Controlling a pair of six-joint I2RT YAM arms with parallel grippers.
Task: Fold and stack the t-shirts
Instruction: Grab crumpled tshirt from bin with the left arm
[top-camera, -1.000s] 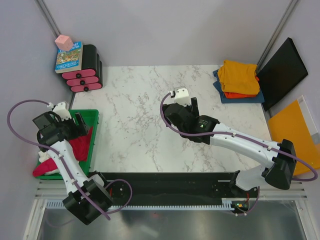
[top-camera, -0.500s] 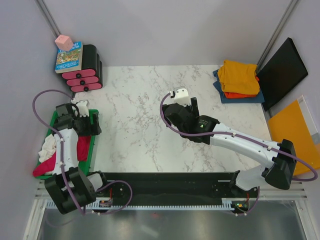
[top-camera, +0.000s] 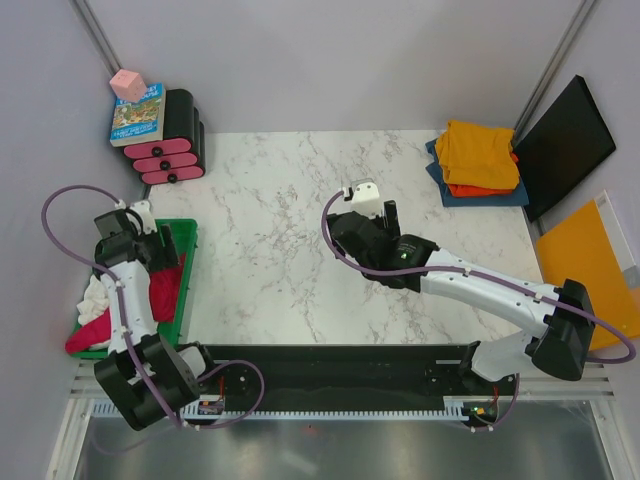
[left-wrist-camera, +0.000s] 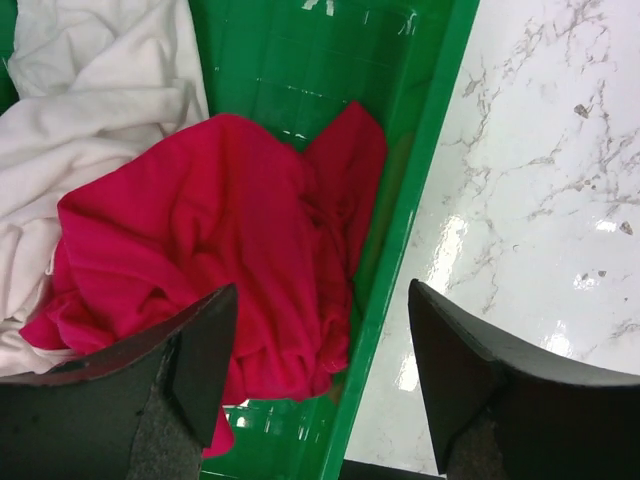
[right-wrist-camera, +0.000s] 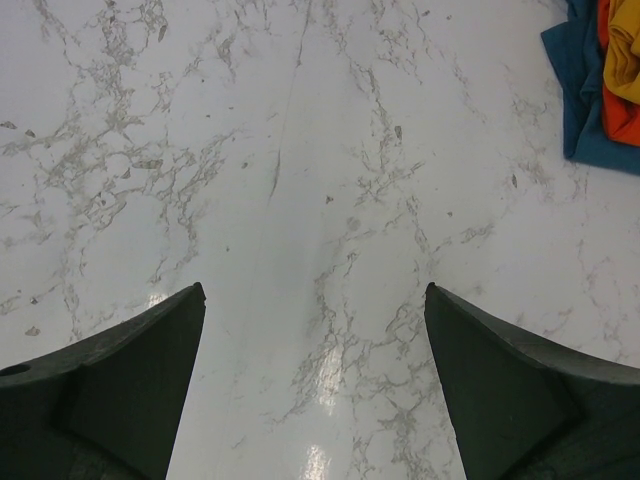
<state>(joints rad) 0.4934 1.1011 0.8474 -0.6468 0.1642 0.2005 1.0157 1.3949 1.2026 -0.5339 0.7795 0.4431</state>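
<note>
A crimson-red t-shirt (left-wrist-camera: 230, 260) lies crumpled in the green bin (left-wrist-camera: 420, 150), beside a white t-shirt (left-wrist-camera: 90, 90). My left gripper (left-wrist-camera: 322, 300) hovers open above the bin's right wall, with the red t-shirt's edge below its left finger and nothing held. From above, the left gripper (top-camera: 165, 252) is over the bin (top-camera: 188, 262) and the red t-shirt (top-camera: 162, 296). My right gripper (top-camera: 385, 212) stands open over bare marble mid-table, and in its own wrist view the right gripper (right-wrist-camera: 315, 290) is empty. Folded yellow-orange (top-camera: 478, 148), orange (top-camera: 468, 189) and blue (top-camera: 447, 188) t-shirts are stacked at the back right.
Pink-and-black stacked cases (top-camera: 172, 150) stand at the back left, with a book (top-camera: 138, 113) and a pink cube (top-camera: 127, 84) on top of them. A black panel (top-camera: 565, 145) and a flat orange board (top-camera: 590, 270) lie off the table's right edge.
The left arm swung down over the bin and then drew slightly back to the left, its jaws narrowing a little. The right arm dipped very slightly.
</note>
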